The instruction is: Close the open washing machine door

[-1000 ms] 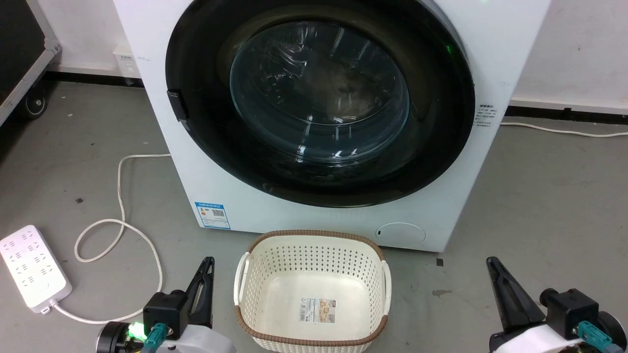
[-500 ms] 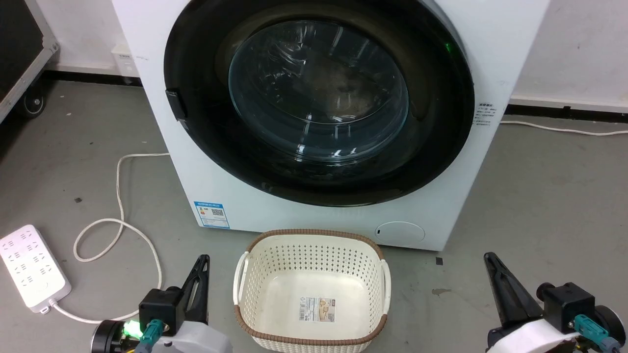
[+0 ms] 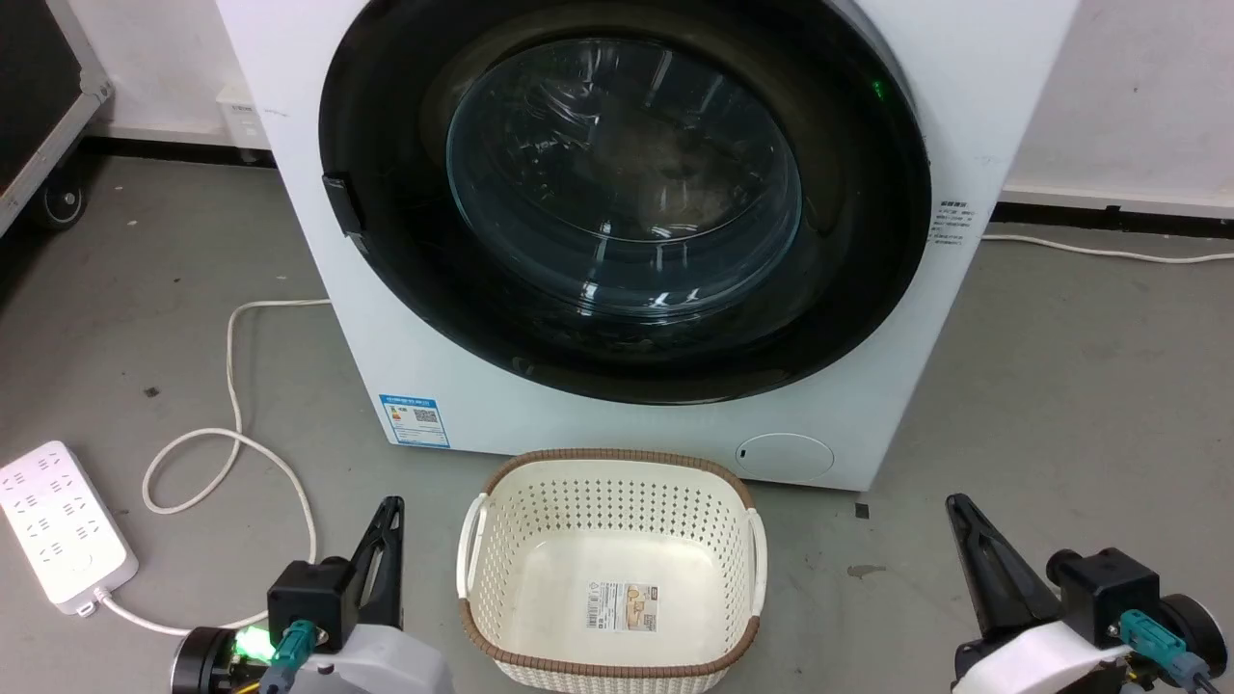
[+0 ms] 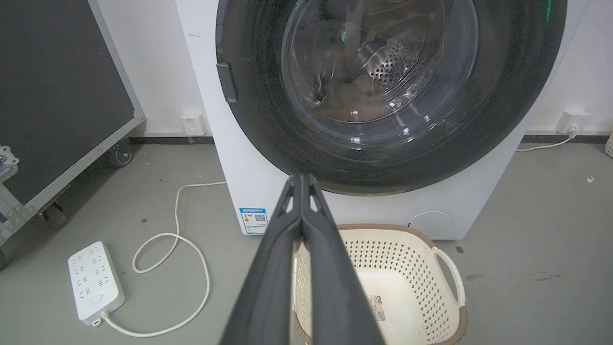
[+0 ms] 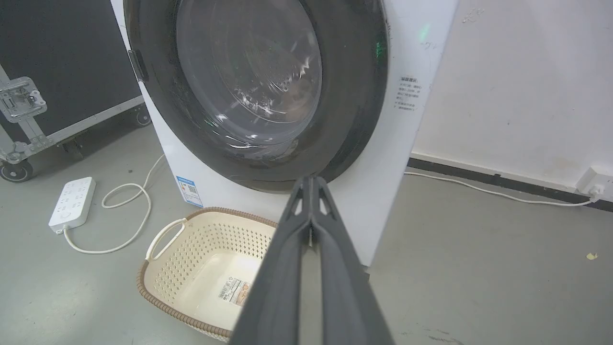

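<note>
From the head, you see the washing machine door (image 3: 627,193) lying flat against the front of the white machine (image 3: 868,424). A cream basket (image 3: 617,482) stands on the grey floor (image 3: 1060,386) just before the machine, between your two arms. Your left pincer (image 3: 389,505) sits at the lower left and your right pincer (image 3: 952,501) at the lower right, both well apart from the door. A white power strip (image 3: 60,525) lies on the floor off to the left.

From the left wrist, your left pincer's fingers are pressed together, tips aimed at the door's lower rim.

From the right wrist, your right pincer's fingers are likewise together, aimed at the door's lower right rim
</note>
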You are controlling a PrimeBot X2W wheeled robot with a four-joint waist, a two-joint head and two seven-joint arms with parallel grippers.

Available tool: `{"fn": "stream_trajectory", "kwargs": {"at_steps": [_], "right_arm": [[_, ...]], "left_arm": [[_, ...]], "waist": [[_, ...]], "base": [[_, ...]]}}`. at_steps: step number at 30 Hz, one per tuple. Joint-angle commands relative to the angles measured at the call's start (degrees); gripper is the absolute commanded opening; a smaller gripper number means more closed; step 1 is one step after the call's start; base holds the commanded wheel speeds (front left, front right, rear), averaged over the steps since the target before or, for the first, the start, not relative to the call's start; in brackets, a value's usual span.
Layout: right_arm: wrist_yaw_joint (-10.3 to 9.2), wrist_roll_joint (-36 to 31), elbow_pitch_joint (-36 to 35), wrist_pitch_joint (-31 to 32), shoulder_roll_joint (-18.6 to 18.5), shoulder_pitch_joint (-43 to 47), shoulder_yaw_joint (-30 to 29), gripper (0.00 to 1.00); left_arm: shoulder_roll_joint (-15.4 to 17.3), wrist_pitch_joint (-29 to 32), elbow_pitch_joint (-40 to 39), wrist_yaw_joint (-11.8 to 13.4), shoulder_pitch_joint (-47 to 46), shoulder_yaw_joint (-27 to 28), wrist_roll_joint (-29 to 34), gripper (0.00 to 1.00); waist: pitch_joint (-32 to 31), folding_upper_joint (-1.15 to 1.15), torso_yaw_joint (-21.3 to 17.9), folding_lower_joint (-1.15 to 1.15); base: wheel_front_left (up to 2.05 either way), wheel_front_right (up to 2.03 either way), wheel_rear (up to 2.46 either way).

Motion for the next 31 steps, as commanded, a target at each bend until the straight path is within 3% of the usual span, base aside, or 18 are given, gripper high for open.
{"fn": "stream_trajectory", "kwargs": {"at_steps": [1,31], "right_arm": [[-0.03,-0.4,-0.5,0.3,0.3,-0.9,0.1,0.00],[-0.04,-2.0,-1.9,3.8,0.7,-1.8,0.4,0.00]], "left_arm": [[-0.2,0.2,-0.4,0.2,-0.7,0.3,0.4,0.00],[-0.7,3.8,-2.9,0.7,-0.9,2.3,1.7,0.00]], "waist": [[0.0,0.00,0.0,0.00],[0.4,0.00,-0.3,0.00]], "base": [[0.00,0.00,0.00],[0.00,0.00,0.00]]}}
